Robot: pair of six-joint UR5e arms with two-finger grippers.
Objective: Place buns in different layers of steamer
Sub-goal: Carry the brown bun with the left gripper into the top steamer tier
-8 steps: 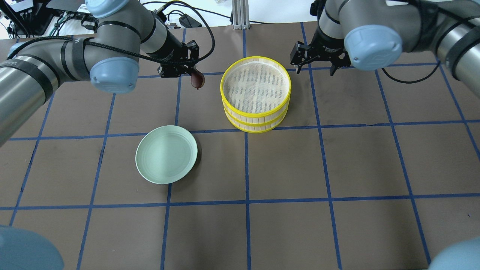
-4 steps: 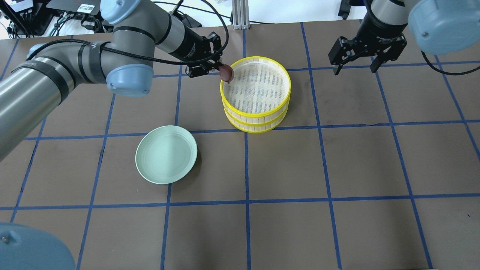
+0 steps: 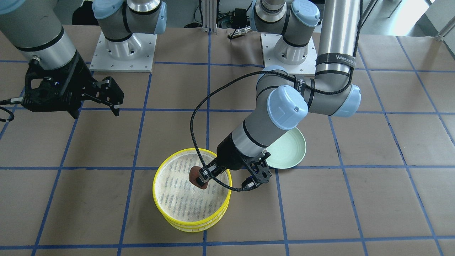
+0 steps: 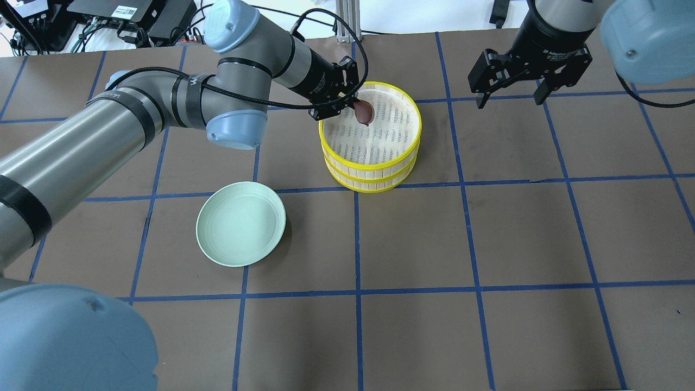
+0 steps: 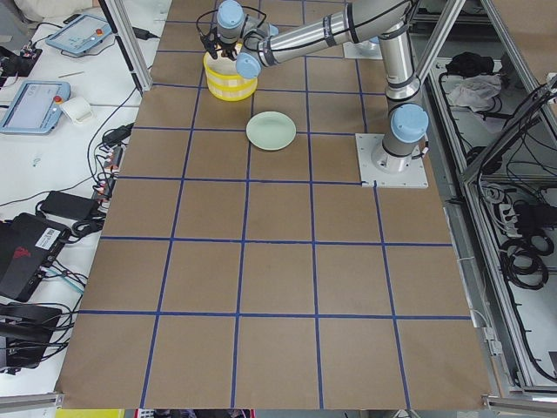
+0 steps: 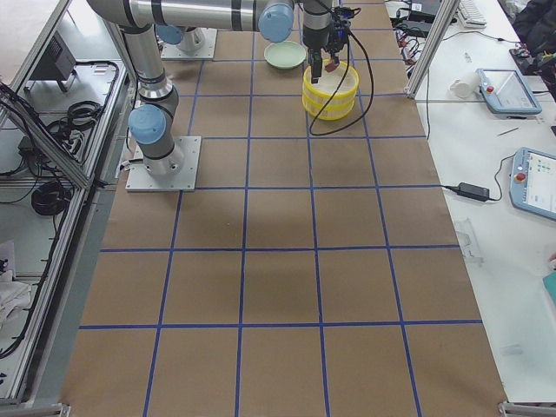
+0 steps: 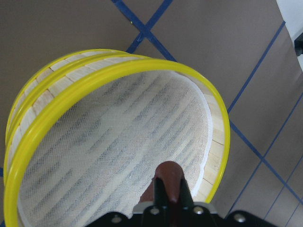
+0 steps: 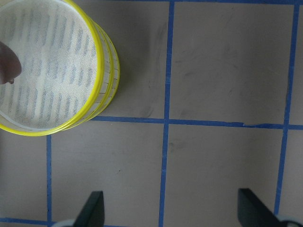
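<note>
Two steamer layers with yellow rims sit stacked (image 4: 371,165); the top tray's woven base (image 3: 181,199) is bare. My left gripper (image 4: 359,108) is shut on the dark reddish-brown bun (image 4: 364,112) and holds it just above the top tray, inside its far-left rim. The bun also shows in the front view (image 3: 195,176) and in the left wrist view (image 7: 169,179). My right gripper (image 4: 507,96) is open and empty, above the table to the right of the steamer. The cream-white bun does not show in any view.
An empty pale green plate (image 4: 240,223) lies on the table, to the near left of the steamer. The brown table has a blue tape grid. The left arm's black cable (image 3: 193,117) loops above the steamer's rim.
My left gripper has carried the brown bun rightward from beside the steamer to over the top tray. My right gripper moved rightward and up, away from the steamer.
</note>
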